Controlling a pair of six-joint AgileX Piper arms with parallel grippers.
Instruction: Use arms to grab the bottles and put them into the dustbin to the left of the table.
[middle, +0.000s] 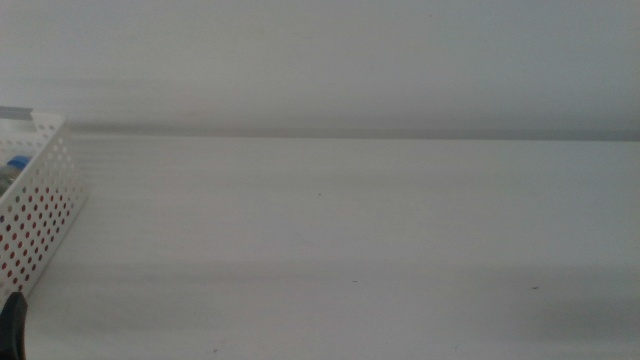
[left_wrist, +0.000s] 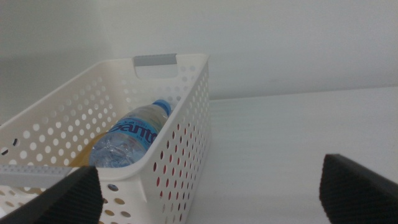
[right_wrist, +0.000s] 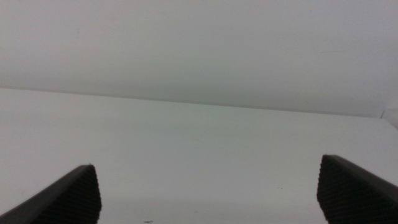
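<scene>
The white perforated dustbin stands at the table's left edge. Inside it lies the clear water bottle with a blue cap and label. Something orange shows beneath the bottle, and red shows through the wall's holes. My left gripper hovers just in front of the dustbin, open and empty. One of its dark fingertips shows at the middle view's bottom left corner. My right gripper is open over bare table, holding nothing, and is out of the middle view.
The dustbin has a grey handle slot on its far wall. A plain pale wall rises behind the table.
</scene>
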